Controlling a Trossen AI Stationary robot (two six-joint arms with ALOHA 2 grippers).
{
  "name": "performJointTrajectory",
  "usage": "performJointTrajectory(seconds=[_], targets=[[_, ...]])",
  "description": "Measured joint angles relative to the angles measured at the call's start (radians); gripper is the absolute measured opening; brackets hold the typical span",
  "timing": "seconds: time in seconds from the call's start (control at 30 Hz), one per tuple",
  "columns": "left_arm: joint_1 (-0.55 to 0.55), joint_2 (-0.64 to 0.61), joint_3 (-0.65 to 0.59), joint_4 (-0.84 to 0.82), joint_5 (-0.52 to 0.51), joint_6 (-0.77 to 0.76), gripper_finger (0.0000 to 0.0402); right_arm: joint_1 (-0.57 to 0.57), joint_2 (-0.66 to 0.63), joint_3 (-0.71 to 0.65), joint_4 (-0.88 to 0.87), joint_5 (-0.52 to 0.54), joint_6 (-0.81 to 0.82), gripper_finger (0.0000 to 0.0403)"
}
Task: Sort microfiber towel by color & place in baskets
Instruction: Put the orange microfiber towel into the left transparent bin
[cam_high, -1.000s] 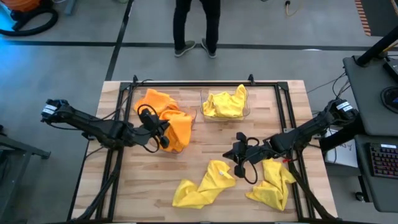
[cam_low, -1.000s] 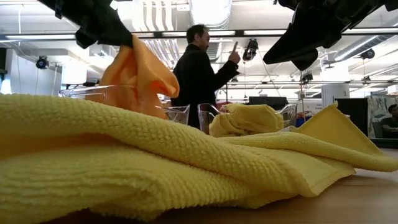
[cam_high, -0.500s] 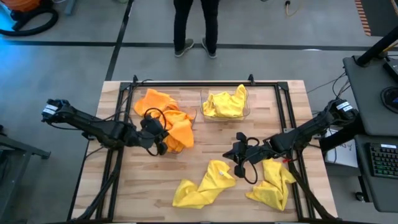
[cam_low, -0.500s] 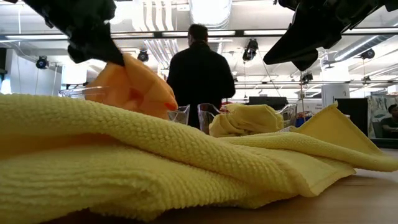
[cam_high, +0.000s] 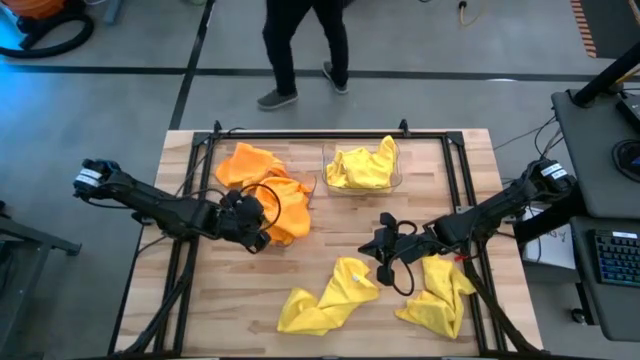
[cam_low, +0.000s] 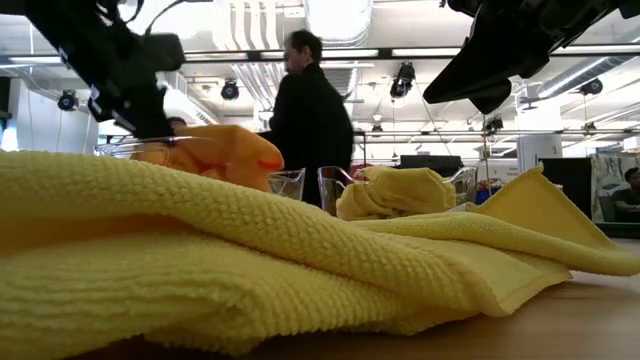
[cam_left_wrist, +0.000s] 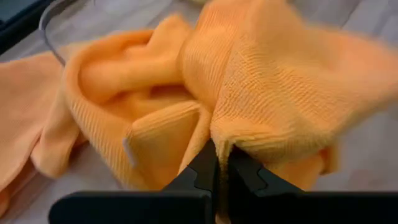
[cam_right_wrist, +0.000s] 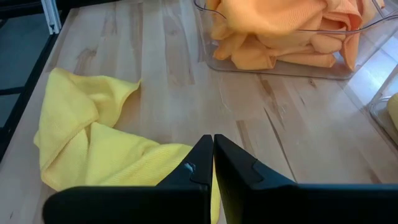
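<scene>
Towels and tubs on my table

I see orange towels (cam_high: 262, 180) piled in the clear tub on the left (cam_high: 311, 187), spilling over its rim, with one fold pinched in my left gripper (cam_high: 254, 228). A yellow towel (cam_high: 362, 165) sits crumpled in the other clear tub (cam_high: 397, 182), just beside the first. Two more yellow towels lie loose on the wood nearer me: one long and twisted (cam_high: 326, 297), one bunched up (cam_high: 440, 292) to its right.
</scene>
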Motion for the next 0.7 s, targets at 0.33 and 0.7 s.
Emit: performJointTrajectory(seconds=[0.33,0.7], targets=[[0.0,0.124,0.0,-0.052,0.022,-0.046,0.0,0.0,0.0,0.0,0.003,0.0,0.0,0.0009],[0.0,0.207,0.002,-0.031,0.072,-0.053,0.0,0.0,0.0,0.0,0.003,0.0,0.0,0.0009]])
